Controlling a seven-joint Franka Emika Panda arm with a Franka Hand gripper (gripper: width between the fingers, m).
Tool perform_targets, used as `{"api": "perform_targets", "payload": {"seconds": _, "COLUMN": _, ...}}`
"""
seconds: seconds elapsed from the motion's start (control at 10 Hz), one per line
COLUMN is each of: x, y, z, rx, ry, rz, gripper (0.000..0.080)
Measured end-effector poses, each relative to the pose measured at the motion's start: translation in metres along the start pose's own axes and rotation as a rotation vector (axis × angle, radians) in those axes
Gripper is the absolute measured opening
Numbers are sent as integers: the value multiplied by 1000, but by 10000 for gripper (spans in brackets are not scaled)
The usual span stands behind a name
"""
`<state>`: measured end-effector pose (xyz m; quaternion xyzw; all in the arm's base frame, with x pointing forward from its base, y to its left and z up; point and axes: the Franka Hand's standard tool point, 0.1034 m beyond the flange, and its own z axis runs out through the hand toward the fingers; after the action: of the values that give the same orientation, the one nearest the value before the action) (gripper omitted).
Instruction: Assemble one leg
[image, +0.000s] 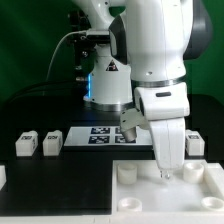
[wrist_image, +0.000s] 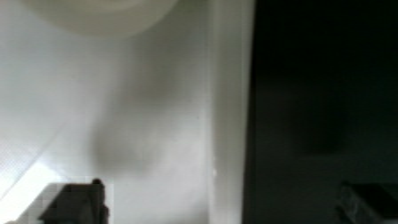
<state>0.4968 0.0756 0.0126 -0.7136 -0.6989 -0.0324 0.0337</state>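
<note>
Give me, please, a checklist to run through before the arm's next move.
1. The gripper is open: ok, its fingertips stand wide apart in the wrist view.
2. The gripper is empty: ok, nothing between them.
3. A leg is free to pick: ok, it stands ungripped at the exterior view's right.
4. The tray has an empty socket: ok.
5. The gripper is clear of the tray: cannot tell.
</note>
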Motion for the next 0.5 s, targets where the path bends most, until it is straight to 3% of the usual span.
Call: {"api": "perform_targets", "payload": {"seconds": 0.5, "x": 0, "y": 0, "z": 0, "rx": 0, "ry": 0, "rz": 29, "gripper": 649}}
